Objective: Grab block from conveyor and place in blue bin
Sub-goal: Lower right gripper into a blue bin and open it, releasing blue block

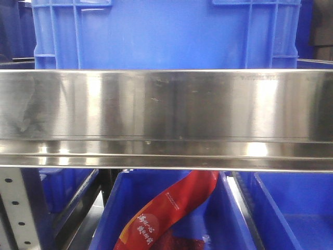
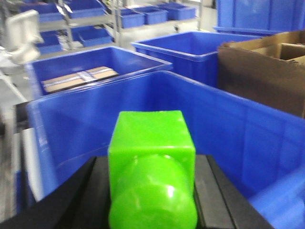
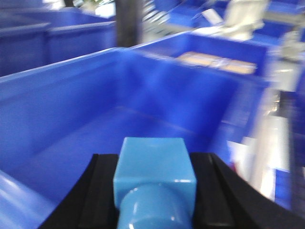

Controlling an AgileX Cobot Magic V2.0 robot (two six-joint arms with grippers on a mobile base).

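A green block (image 2: 151, 138) was seen pinched between the black fingers of the left gripper (image 2: 151, 191), the jaws pressed against its two sides. It was held above the open blue bin (image 2: 248, 138), near the closest wall and clear of the floor. Behind this bin a neighbouring bin (image 2: 143, 56) holding a flat cardboard piece (image 2: 78, 78) was placed, with a further bin (image 2: 190, 47) to its right and a brown cardboard box (image 2: 267, 71) just beside that. Shelves of small bins (image 2: 143, 14) were blurred in the background.

A light blue block (image 3: 153, 167) was clamped in the same way by the right gripper (image 3: 155, 195), over the inside of a blue container (image 3: 71, 95); whether this was the same bin could not be told. The picture was smeared on its right side.

The front view was blocked by a broad steel beam (image 1: 166, 104). A blue crate (image 1: 156, 36) was seen above it. Below it, a red packet (image 1: 166, 213) was lying in a lower tub (image 1: 106, 224), and a perforated upright (image 1: 13, 208) stood at the left.
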